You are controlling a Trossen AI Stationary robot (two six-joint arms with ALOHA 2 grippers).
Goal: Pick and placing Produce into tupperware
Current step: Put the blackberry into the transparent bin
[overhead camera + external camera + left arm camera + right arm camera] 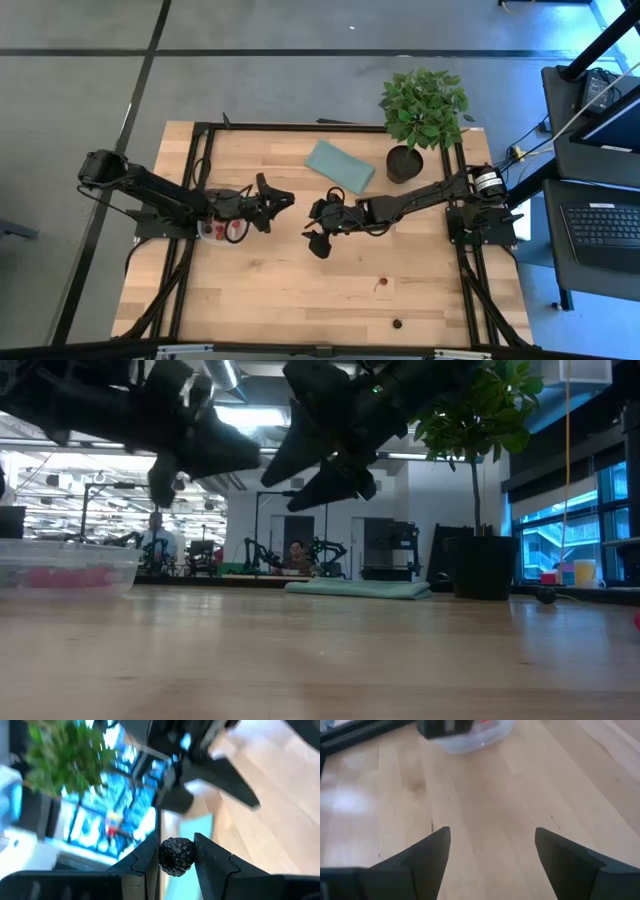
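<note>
Table (pixel 485 835): pale wood, smooth, slight sheen. Tupperware (pixel 66 568): clear plastic. Berry (pixel 176 856): bumpy, dark, semi-gloss.

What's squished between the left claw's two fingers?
A dark, bumpy berry, like a blackberry, is pinched between the left gripper's fingers. The left wrist view shows it.

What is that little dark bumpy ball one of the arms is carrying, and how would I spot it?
Start at the wooden table and follow the left arm to its gripper, raised above the middle. Pinched between the two dark fingers is a blackberry. It is round, black and knobbly, unlike the red fruit in the clear tupperware.
</note>
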